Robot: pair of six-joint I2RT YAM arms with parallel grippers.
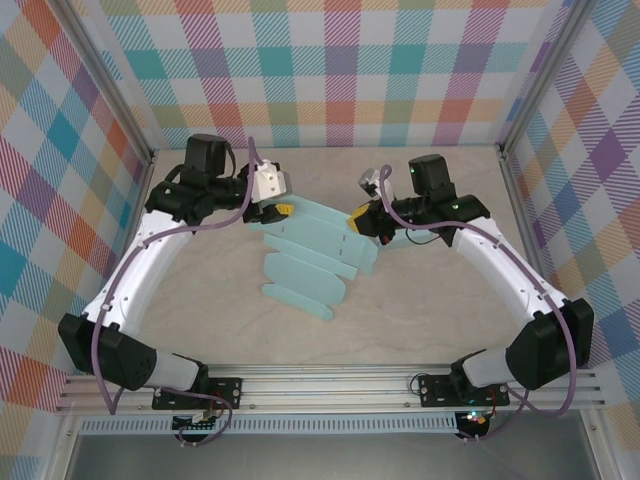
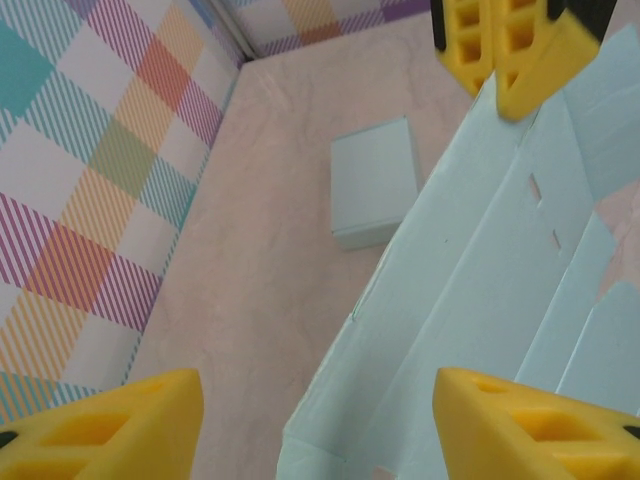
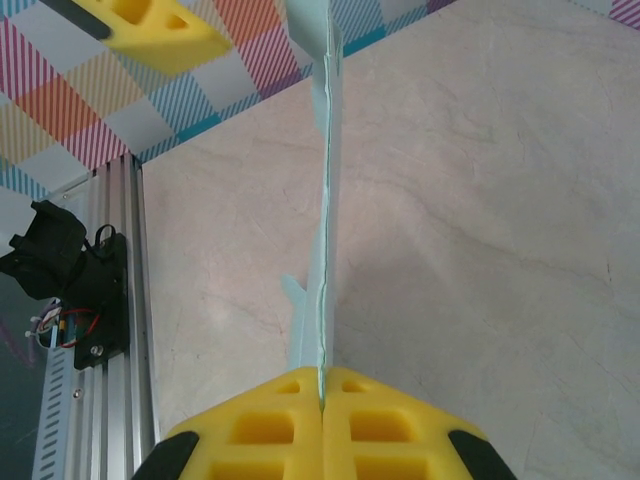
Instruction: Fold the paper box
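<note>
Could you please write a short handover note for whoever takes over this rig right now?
Right gripper: shut on one edge of the paper box blank, that side raised off the table.
Left gripper: open at the blank's opposite end, gripping nothing.
Blank: mid-table, tilted, no panel folded.
Done: blank grasped on one side.
Left: every fold, then closing the box.

Paper box [image 1: 312, 258]: plain pale blue-green. Table [image 1: 430, 320]: beige, faint marble veining. Walls [image 1: 330, 70]: pastel plaid with striped squares in teal, orange, purple, yellow. Left gripper [image 1: 283, 209], right gripper [image 1: 357, 213]: yellow pads. Arms [image 1: 135, 270]: white, black joints. Cables [image 1: 250, 160]: purple.
</note>
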